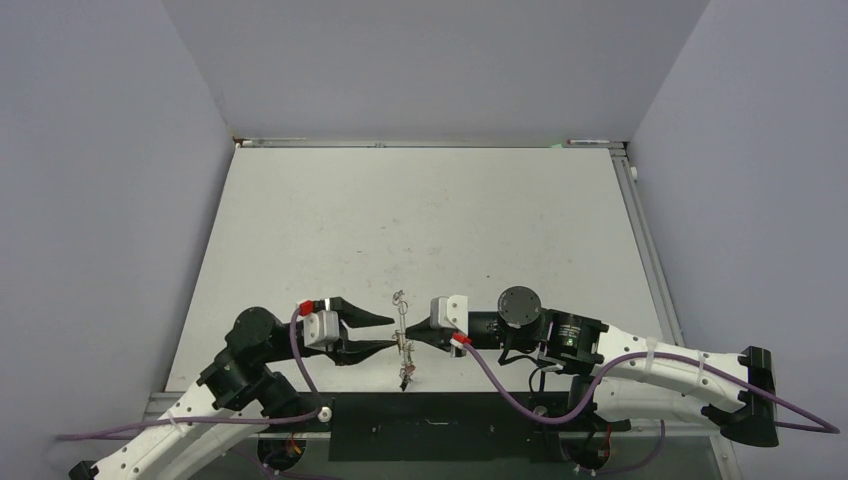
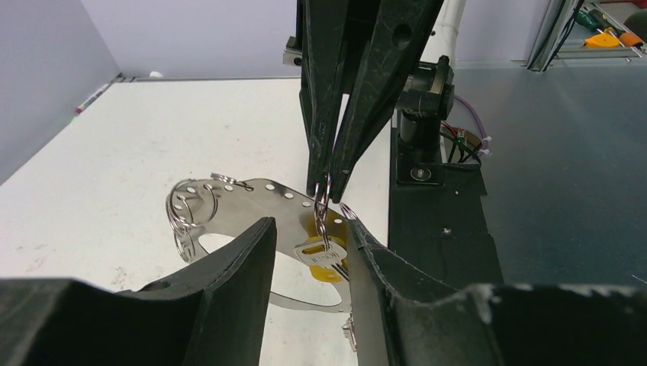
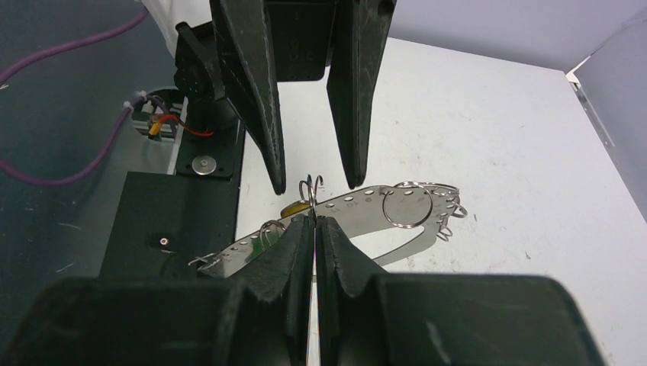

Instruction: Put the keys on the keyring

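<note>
Looking through your left wrist camera, you see the right gripper (image 2: 326, 187) clamped on the wire loop of the yellow-tagged key (image 2: 314, 250), the left gripper (image 2: 311, 229) spread apart; only overhead places the keyring (image 1: 401, 318) by the table's (image 1: 420, 220) near edge.

Pretty sure this is a robotics lab, some kind of test cell, not anyone's home or shop. Plain grey-lilac walls (image 1: 100, 220) box in a bare white table (image 1: 420, 220) on three sides, with an aluminium rail (image 1: 650, 240) running down the right of the frame. The left arm (image 1: 190, 412) and right arm (image 1: 670, 370) are bolted along the bottom edge by a black plate (image 1: 430, 430), with purple cable (image 1: 497, 378) strapped along them. In the upper right of the left wrist view there are hand tools (image 2: 608, 36) with orange and green handles.
</note>
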`<state>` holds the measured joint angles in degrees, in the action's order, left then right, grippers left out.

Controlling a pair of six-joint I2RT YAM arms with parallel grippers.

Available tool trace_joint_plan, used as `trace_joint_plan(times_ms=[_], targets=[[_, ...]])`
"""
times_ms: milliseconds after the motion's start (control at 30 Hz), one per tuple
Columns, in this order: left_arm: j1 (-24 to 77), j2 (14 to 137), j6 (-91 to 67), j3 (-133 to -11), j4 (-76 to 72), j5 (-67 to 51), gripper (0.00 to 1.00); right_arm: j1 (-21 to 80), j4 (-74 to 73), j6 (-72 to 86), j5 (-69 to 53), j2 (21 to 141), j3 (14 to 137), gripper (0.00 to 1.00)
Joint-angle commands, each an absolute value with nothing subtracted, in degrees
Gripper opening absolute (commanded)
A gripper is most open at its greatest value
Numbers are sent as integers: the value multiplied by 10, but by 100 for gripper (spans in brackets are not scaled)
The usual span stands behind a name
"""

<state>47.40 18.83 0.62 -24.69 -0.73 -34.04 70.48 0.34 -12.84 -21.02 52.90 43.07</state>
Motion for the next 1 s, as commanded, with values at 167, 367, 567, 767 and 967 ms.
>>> trace_joint_plan(times_ms=[167, 367, 567, 767, 967], targets=[[471, 203, 4, -251, -34, -353, 35, 703, 57, -133, -219, 527, 463, 5], [471, 209, 4, -251, -39, -355, 27, 703, 60, -133, -223, 527, 462, 5], [472, 208, 4, -249, -45, -356, 24, 703, 62, -132, -228, 533, 462, 5], [471, 208, -15, -248, -49, -361, 26, 703, 64, -133, -231, 539, 464, 5], [472, 214, -15, -247, -47, -361, 16, 703, 66, -133, -235, 540, 466, 5]])
